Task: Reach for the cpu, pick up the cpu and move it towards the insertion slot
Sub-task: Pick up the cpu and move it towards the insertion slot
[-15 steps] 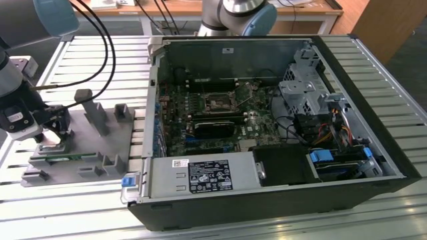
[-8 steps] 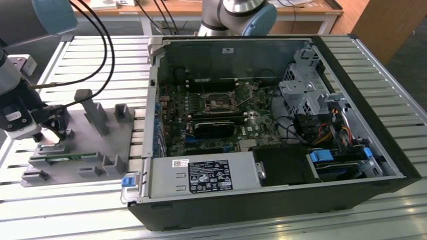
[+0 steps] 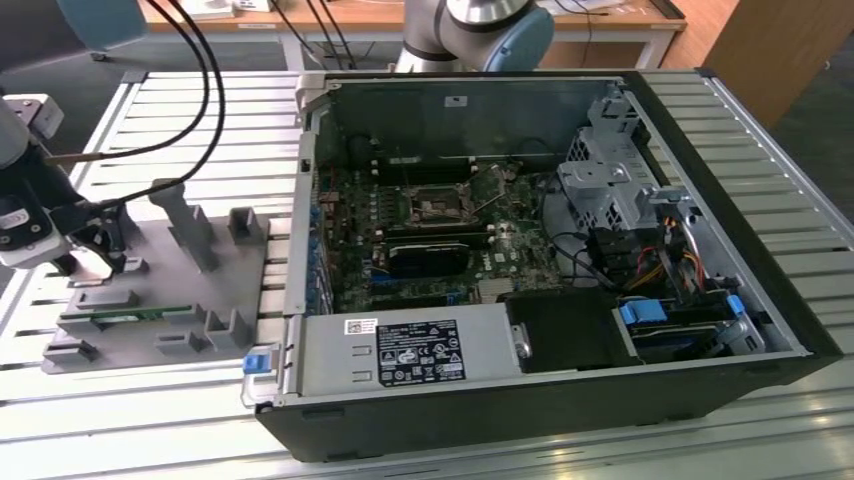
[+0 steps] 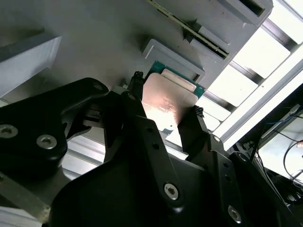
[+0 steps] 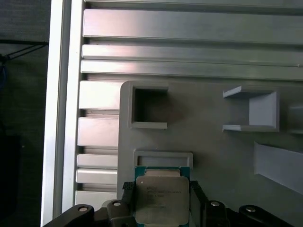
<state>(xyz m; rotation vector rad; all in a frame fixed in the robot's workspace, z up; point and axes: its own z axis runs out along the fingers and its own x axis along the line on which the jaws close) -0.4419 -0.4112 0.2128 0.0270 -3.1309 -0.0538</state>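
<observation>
The cpu [image 5: 161, 201], a flat square chip with a silvery top and a green edge, lies between the black fingertips of my gripper [image 5: 162, 193] over the grey tray [image 5: 213, 156]. In the second wrist view the cpu [image 4: 166, 100] is touched on two opposite edges by the fingertips [image 4: 136, 81], so the gripper [image 4: 165, 96] is shut on it. In the exterior view my gripper [image 3: 104, 250] hangs over the tray's far left part. The insertion slot [image 3: 434, 205] sits on the motherboard inside the open computer case, well to the exterior view's right of the gripper.
A green memory stick [image 3: 127, 318] lies in the grey tray [image 3: 174, 290], which carries several upright holders. The black computer case [image 3: 561, 250] lies open on the slatted metal table [image 3: 200, 120]. Black cables [image 3: 200, 60] hang above the tray. A second robot base [image 3: 474, 30] stands behind the case.
</observation>
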